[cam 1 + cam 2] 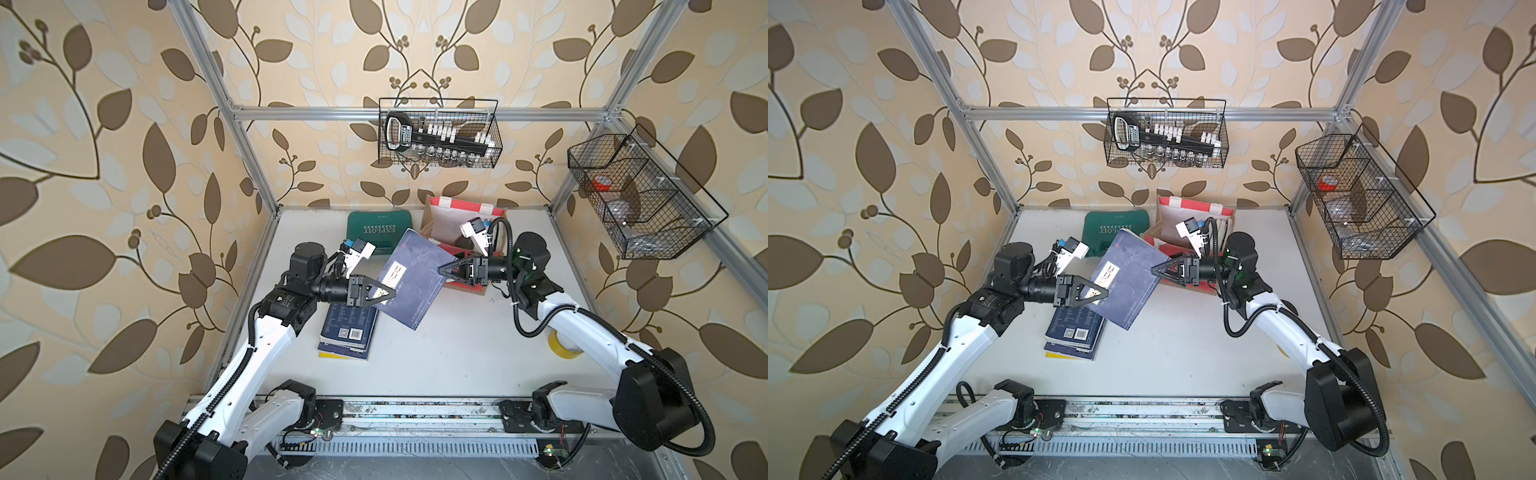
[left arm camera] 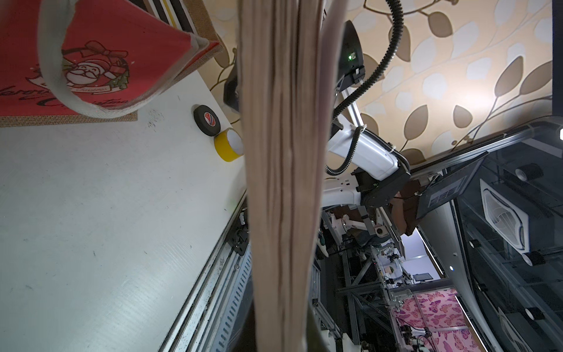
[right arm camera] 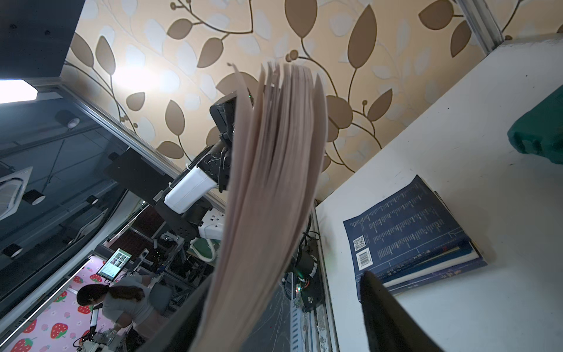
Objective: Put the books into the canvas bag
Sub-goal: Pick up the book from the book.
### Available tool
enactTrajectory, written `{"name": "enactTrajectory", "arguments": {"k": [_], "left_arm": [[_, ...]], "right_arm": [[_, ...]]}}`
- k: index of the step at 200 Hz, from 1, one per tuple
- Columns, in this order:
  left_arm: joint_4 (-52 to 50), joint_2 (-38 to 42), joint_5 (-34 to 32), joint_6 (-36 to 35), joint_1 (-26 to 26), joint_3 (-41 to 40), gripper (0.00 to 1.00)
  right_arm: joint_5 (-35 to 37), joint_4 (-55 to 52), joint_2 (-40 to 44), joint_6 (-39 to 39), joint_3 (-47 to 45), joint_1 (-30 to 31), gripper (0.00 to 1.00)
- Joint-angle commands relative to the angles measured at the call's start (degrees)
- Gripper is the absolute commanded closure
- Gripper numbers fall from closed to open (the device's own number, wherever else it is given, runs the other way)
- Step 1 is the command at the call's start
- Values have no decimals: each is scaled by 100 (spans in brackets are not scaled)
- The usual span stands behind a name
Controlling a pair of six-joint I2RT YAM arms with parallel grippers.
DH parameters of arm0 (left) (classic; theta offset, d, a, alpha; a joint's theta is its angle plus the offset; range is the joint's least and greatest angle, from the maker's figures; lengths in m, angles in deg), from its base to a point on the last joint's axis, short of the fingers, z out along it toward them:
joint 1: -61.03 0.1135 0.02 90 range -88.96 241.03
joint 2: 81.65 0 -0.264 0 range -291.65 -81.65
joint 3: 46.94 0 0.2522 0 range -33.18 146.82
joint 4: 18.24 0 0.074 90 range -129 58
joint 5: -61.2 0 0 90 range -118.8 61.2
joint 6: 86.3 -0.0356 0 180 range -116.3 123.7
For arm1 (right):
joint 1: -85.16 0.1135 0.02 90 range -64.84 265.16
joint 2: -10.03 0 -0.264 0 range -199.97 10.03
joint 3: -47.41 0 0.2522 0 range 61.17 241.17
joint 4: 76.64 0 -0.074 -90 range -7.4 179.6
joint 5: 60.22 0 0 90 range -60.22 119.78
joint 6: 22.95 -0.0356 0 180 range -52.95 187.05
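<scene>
Navy book [image 1: 415, 274], raised off the table [image 1: 457, 353] and tilted, hung between the two arms. The left pincer [image 1: 388, 294] was clamped shut on the book's near left edge, over the white label. The right pincer [image 1: 444, 269] met the opposite edge with its jaws apart, gripping nothing. In both top views the book's far corner overlapped the green case [image 1: 378, 224], and its right edge crossed the front of the canvas bag [image 1: 461, 204], which sat at the back of the table just right of the case. Beneath the left pincer lay the stack of books [image 1: 347, 332], near the table's left edge. Bare table lay open in front of the stack and between the arms.

Both wrist views showed the loose pages fanned out, widest in the right one, with one black finger [image 3: 384, 311] well clear of them. The left wrist view alone showed the bag's Santa print and a black tape roll [image 2: 207, 119] touching the yellow tape roll [image 2: 227, 149]; in a top view the yellow roll was half hidden behind the right arm
</scene>
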Motion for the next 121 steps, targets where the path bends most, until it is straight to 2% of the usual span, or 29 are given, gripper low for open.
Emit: {"name": "enactTrajectory", "arguments": {"k": [1,38,101,106,109,121], "left_arm": [[65,-3,339,-362,-100,248,100],[-144,-134,345,-507,-122,328,100],[-361,-116,213,-672,-139,373,100],[-388,-123,183,-693,-139,386,92],[-395,-125,175,-691,-139,390,83],[-482,-142,76,-744,-139,410,34]], "right_arm": [[-340,-517,247,479,260,20,34],[-297,-1507,304,1087,562,76,49],[-26,-2331,334,1448,852,234,86],[29,-2372,340,1444,872,235,90],[94,-2397,347,1450,886,236,93],[361,-2465,396,1450,951,233,100]]}}
